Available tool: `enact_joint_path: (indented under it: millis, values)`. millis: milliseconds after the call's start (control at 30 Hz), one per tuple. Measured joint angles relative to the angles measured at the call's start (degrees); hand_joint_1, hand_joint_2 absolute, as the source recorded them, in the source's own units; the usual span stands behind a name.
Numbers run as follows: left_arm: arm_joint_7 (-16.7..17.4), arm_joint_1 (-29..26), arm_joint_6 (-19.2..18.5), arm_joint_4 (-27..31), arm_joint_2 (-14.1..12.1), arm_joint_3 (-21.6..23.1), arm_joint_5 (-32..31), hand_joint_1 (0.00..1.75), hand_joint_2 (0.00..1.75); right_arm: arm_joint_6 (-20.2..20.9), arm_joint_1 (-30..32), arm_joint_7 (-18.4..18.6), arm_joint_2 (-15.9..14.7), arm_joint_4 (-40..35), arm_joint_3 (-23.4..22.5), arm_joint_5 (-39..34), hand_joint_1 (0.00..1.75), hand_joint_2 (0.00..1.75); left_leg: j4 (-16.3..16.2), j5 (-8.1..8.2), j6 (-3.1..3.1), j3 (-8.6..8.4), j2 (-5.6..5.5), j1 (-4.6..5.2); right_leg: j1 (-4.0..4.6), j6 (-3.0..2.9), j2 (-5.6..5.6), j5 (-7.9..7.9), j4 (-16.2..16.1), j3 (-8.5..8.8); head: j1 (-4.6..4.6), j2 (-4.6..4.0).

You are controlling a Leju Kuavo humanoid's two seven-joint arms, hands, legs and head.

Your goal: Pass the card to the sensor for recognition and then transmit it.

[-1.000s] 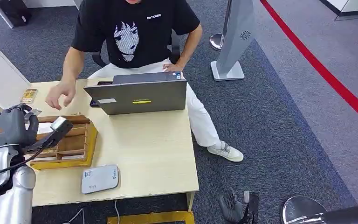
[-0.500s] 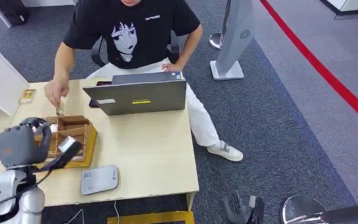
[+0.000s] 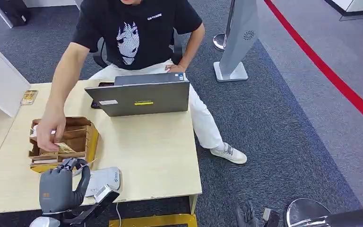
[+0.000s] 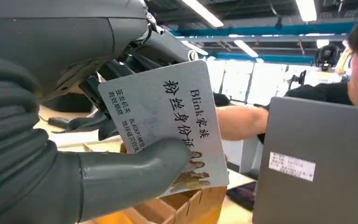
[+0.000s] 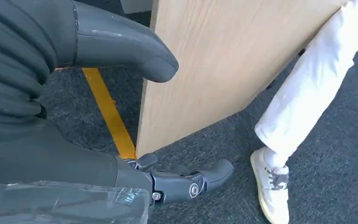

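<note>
One card (image 4: pixel 168 126) sat pinched in the left robot hand (image 3: pixel 59 189) beside the sensor (image 3: pixel 101 180) on the counter (image 3: pixel 156 151); scanning and handover seemingly remained. Right robot hand (image 5: pixel 135 121) hung empty, fingers apart.

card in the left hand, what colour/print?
Pale grey card with black printed text and a brownish picture at one edge; left wrist view shows it best, pinched by left hand.

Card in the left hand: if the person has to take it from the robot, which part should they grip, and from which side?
Probably the free corner of the card, away from the thumb. The left hand pinches one end between thumb and fingers, leaving the far, printed part bare. Come in from that open side, flat along the card, fingers on both faces.
</note>
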State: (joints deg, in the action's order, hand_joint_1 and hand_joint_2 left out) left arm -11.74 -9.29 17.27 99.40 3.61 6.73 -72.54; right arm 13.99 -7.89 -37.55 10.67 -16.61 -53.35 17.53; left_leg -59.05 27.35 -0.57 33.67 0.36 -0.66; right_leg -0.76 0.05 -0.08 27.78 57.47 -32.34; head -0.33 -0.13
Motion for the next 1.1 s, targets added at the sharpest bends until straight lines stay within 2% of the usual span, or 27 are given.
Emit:
enact_joint_path:
  millis: [300,667,867,1100]
  values:
    - [-0.33,0.24,-1.42,-4.74,0.63,-3.19,0.22,1.75,1.75,0.22,-0.01,0.15,0.00,-0.07,-0.52,1.07,0.00,1.75,0.00,-0.03,-0.02,0.00,-0.01,0.02,0.01,0.00,-0.01,0.00,0.00,0.00,0.00,0.00]
    - [-0.04,1.12,-1.95,-8.90,1.05,-5.01,-0.02,1.75,1.75,0.28,-0.03,0.20,0.00,-0.07,-0.72,1.51,0.00,1.75,0.00,-0.03,-0.02,0.00,-0.02,0.02,0.01,0.00,-0.01,0.00,0.00,0.00,0.00,0.00]
    - [-0.33,3.50,-1.03,-17.07,1.25,-9.07,-1.86,1.75,1.75,0.33,-0.17,0.74,0.00,-0.07,-0.72,2.36,0.00,1.75,0.00,-0.04,-0.03,0.00,-0.02,0.00,0.01,0.00,-0.01,0.00,0.01,0.01,0.00,0.00]
    - [-1.03,4.84,0.04,-20.94,1.77,-11.63,-2.43,1.75,1.75,0.35,-0.28,0.79,0.00,-0.07,-0.70,2.64,0.00,1.75,0.00,-0.04,-0.03,0.00,-0.04,0.02,0.01,0.00,-0.04,0.00,0.01,0.02,0.00,0.00]
